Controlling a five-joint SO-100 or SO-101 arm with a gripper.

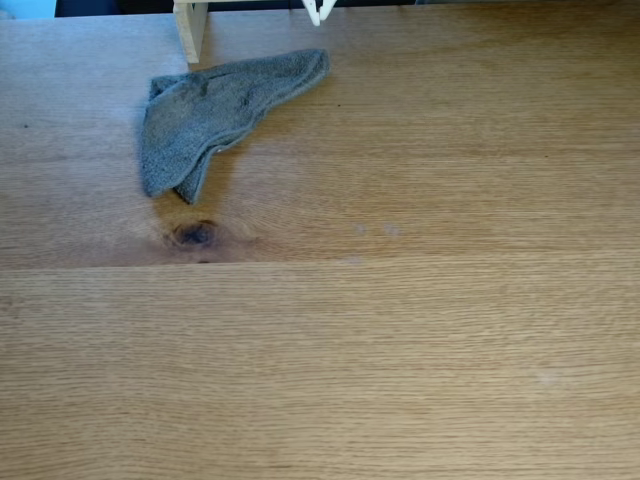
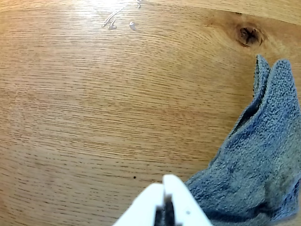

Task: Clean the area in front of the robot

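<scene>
The tool (image 2: pixel 164 190) is seen at the bottom edge of the wrist view, its two white fingers pressed together with only a thin dark slit between them and nothing pinched. In the fixed view only the white tips of the tool (image 1: pixel 320 12) are shown, at the centre of the top edge, just above the upper right end of the cloth (image 1: pixel 215 110).

The grey terry cloth is laid crumpled on the bench (image 1: pixel 400 330) in the upper left of the fixed view, stretched from the upper right down to the lower left, with one end folded under. In the wrist view the cloth (image 2: pixel 256 174) is found at the lower right, just beside the tool. A dark knot (image 1: pixel 196 234) is seen below the cloth in the fixed view, and at the upper right of the wrist view (image 2: pixel 248 34). A pale wooden post (image 1: pixel 190 28) is stood at the top edge, touching the cloth's upper left. Faint pale smudges (image 1: pixel 375 230) are seen near the centre of the fixed view.
</scene>
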